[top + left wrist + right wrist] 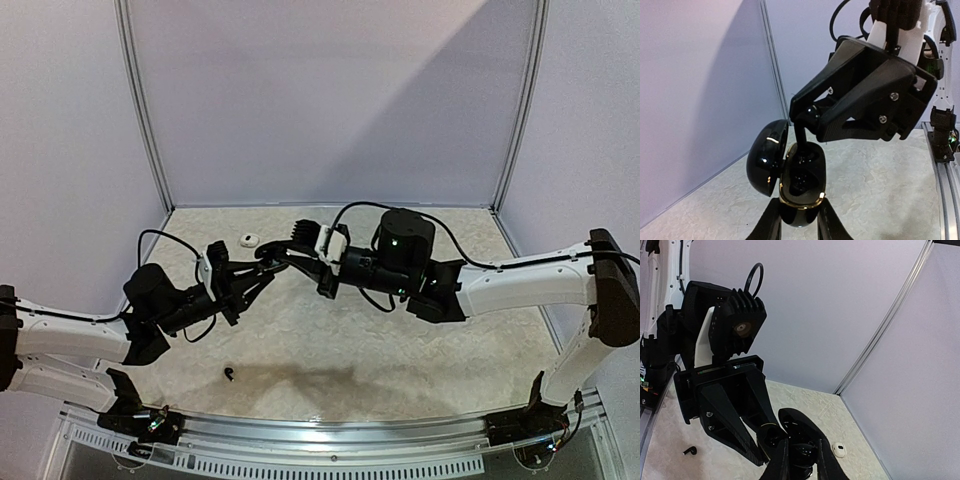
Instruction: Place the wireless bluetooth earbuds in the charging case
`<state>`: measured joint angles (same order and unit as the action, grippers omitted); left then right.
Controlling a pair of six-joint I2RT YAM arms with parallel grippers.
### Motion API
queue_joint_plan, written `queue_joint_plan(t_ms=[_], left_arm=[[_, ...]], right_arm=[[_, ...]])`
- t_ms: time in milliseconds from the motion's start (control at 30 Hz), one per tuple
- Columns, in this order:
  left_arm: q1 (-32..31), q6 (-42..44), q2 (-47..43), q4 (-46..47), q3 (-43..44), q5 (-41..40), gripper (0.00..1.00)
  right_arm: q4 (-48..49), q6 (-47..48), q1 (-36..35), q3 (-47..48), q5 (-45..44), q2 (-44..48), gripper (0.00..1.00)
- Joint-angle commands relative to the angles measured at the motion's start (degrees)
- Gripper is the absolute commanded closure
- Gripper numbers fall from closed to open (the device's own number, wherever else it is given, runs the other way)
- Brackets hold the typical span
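Though partly hidden in right gripper [811, 118], earbud [801, 134]

Lab test booth: plain partition walls [330, 100], aluminium posts [142, 100].

Left pincer [268, 258] and right pincer [289, 256] tip to tip above table [400, 340]

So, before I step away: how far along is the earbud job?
Done: left gripper clamps the open black charging case. In hand: right gripper holds a black earbud at its socket. Left: another black earbud and a white piece on the table.
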<state>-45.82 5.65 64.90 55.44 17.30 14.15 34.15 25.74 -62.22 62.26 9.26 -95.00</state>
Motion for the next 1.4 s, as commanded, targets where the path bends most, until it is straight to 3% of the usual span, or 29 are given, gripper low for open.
queue_joint_plan(t_ms=[0,700,1367], left_arm=[[0.57,-0.56,0.27,1.03,0.94,0.50,1.00],[0.65,-0.46,-0.06,0.87,0.81,0.59,1.00],[0.60,-0.85,-0.21,0.54,0.89,0.31,1.00]], right_arm=[[-2.81,2.00,-0.14,1.77,-2.23,-1.57,0.94],[-5.52,1.86,-0.77,3.47,-4.29,-1.67,0.80],[-7.54,0.55,-0.81,4.55,-4.51,-1.43,0.78]])
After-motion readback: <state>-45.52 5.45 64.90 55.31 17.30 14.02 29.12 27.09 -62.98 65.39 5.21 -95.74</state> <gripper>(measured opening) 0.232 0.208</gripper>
